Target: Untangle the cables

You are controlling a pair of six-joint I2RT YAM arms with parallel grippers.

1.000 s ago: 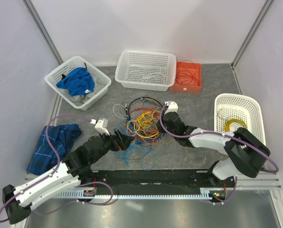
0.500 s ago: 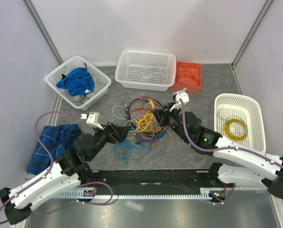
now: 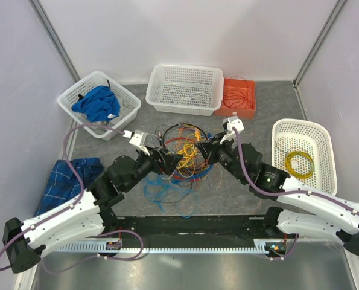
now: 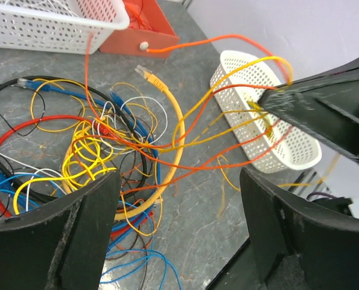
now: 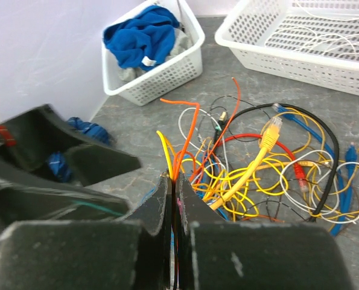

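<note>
The cables (image 3: 182, 154) are heaped in one loose bunch on the worktop (image 3: 251, 130), just on the arm-base side of the long white basket (image 3: 185, 89) and roughly level with its middle. A few white cables are seen inside that basket.

The right pincer (image 5: 173, 181) is pressed together on thin strands from the bunch: an orange strand (image 5: 195, 115) and a yellow one are seen coming out from between its closed fingers. This pincer is placed on the arm-base side of the basket, below its right end, at the right edge of the bunch.

The left pincer (image 4: 179, 178) is spread wide and nothing is held in it. It is placed below the basket's left end, at the left edge of the bunch, with the loops lying under and beyond its open fingers.

From the left wrist view, the pinched strands are seen stretched from the heap across to the right pincer, so their long axis runs roughly parallel to the basket's long side. The rest of the heap lies from the right pincer towards the basket's left end, and from the left pincer straight ahead.

It is judged that the coming move turns on this line: the strands would be drawn away along it while the heap is held back, and for that the left arm is the nearer. A snag may be expected where the strands pass under other loops.
</note>
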